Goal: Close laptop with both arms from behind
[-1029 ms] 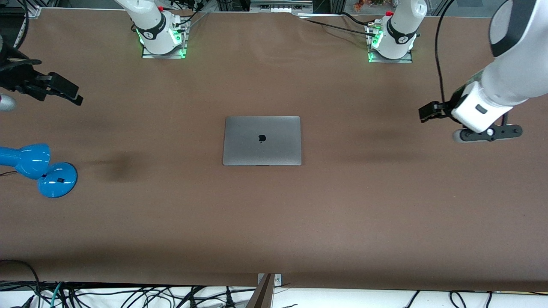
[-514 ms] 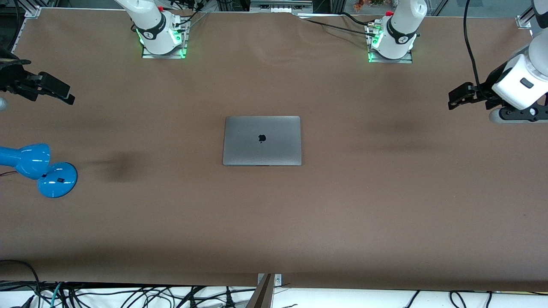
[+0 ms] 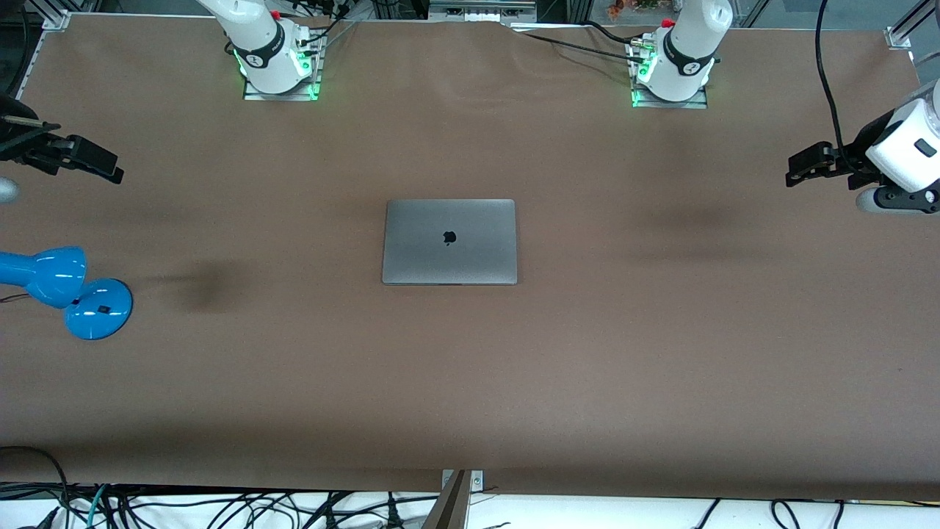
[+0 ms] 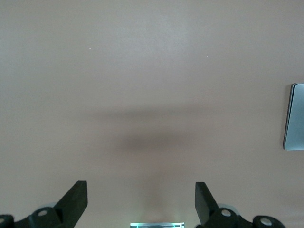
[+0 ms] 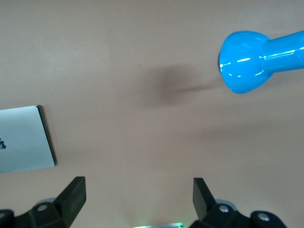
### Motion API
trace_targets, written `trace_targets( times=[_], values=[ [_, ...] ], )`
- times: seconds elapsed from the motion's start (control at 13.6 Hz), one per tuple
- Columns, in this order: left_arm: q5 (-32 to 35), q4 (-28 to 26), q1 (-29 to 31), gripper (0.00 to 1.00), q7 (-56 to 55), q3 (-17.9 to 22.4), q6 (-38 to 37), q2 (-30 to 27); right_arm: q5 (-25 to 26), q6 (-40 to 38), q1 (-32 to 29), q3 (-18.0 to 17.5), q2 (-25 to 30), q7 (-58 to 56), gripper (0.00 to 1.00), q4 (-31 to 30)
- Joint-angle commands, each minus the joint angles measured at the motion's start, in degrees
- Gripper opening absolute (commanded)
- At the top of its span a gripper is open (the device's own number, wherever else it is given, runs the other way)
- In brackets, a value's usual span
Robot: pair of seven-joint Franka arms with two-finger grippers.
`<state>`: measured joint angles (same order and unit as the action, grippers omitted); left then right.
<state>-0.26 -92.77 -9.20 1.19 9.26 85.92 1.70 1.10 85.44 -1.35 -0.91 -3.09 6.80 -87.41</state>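
1. Front view — both sets of jaws stand wide and empty. The left gripper [image 3: 800,167] hangs over the table [image 3: 661,353] at the left arm's end, and the right gripper [image 3: 95,163] over the right arm's end. Over the last second each has drawn outward, away from the middle.
2. In the same view the laptop [image 3: 449,241] lies shut and flat at the table's centre, lid up with its black apple logo [image 3: 449,236] showing, well apart from both grippers. It has not shifted in that second. A blue desk lamp [image 3: 66,288] lies at the right arm's end, nearer the camera than the right gripper.
3. Left wrist view — the left gripper's fingers [image 4: 76,199] are spread with only bare table between them; one edge of the laptop [image 4: 294,116] shows at the picture's border.
4. Right wrist view — the right gripper's fingers [image 5: 73,192] are likewise spread over bare table, with a corner of the laptop [image 5: 23,137] and the lamp's blue head [image 5: 247,61] in sight.
5. Judgement — the lid is down and the arms are pulling away, so the closing looks finished; nothing seems left but to park.
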Motion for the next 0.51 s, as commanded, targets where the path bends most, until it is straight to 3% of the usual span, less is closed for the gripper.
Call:
trace_targets(
  times=[0.0,0.44],
  values=[
    [-0.62,-0.14,-0.9,1.0,1.01,0.58,-0.32,-1.18,0.66,-0.37,-0.41,-0.75,0.54,-0.39,1.0,-0.57],
    [-0.18,3.99,-0.55,1.0,0.92,0.58,-0.32,0.05,0.31,-0.54,-0.32,-1.28,0.11,-0.3,1.0,-0.83]
  ],
)
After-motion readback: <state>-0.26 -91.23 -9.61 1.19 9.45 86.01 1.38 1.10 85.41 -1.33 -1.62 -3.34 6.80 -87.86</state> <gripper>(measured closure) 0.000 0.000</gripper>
